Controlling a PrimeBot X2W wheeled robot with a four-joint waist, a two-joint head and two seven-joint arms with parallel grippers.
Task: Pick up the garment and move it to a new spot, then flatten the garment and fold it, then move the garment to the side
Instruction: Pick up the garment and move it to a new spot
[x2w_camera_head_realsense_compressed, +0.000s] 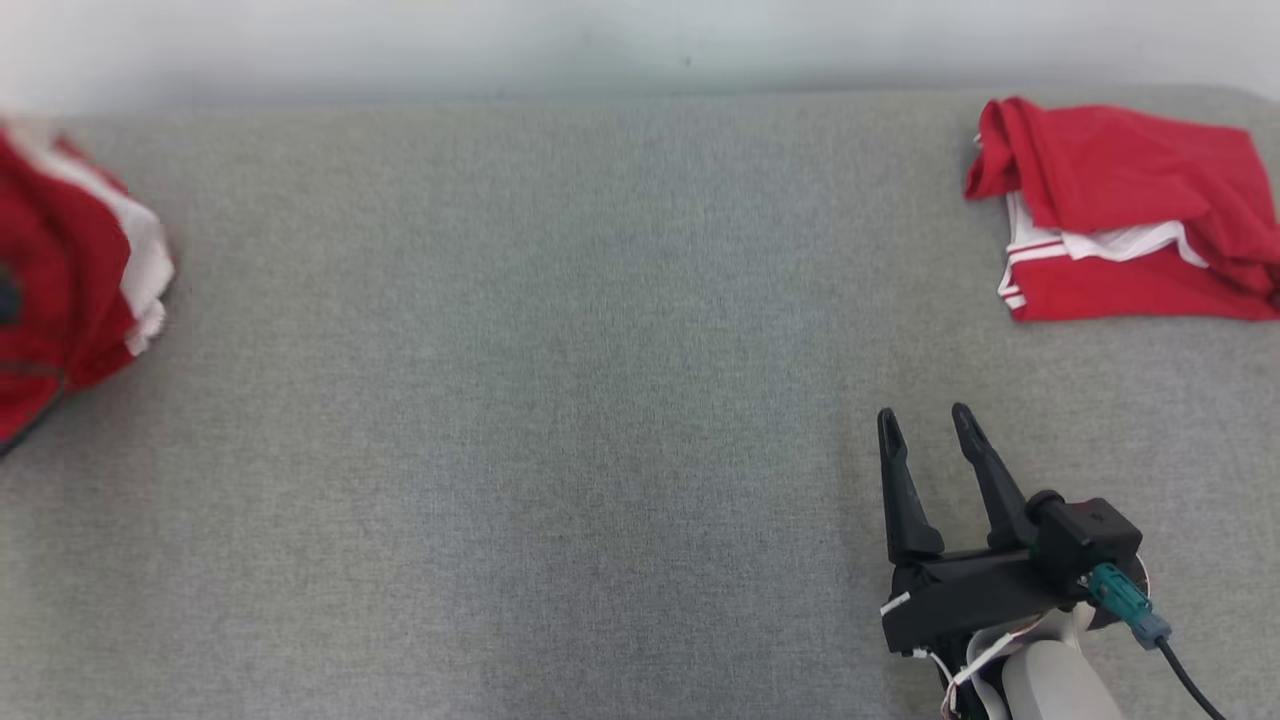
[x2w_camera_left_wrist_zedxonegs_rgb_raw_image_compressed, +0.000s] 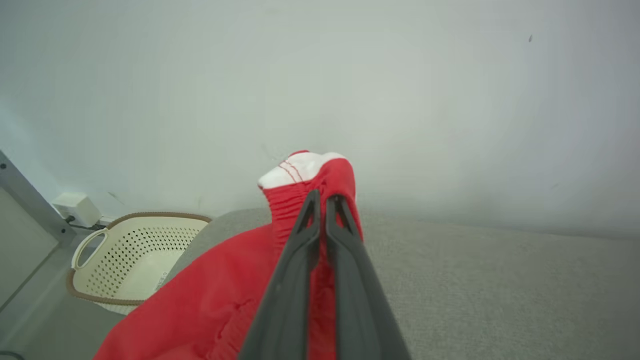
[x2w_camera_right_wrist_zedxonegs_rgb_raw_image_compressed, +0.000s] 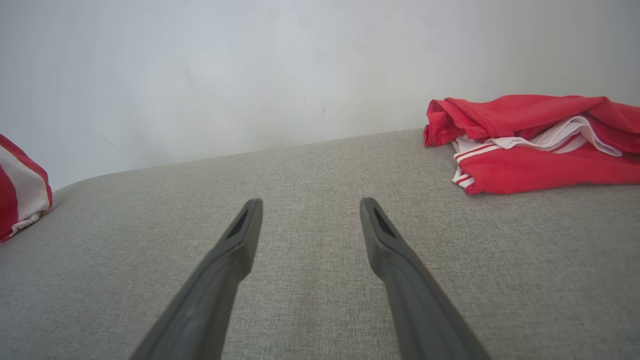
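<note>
Left gripper (x2w_camera_left_wrist_zedxonegs_rgb_raw_image_compressed: 325, 196) on bunched red garment (x2w_camera_left_wrist_zedxonegs_rgb_raw_image_compressed: 215, 300)

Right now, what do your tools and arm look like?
The right tool has two long, tapering black fingers on an angular black body with a small white tag. A teal connector feeds a black cable; the forearm is pale grey. The left tool has matching dark fingers, slotted near the tips.

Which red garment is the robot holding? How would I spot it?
Start at the grey fabric surface and go to its left edge. The red garment there is bunched, pinched by the left gripper; the other garment lies folded at far right.
</note>
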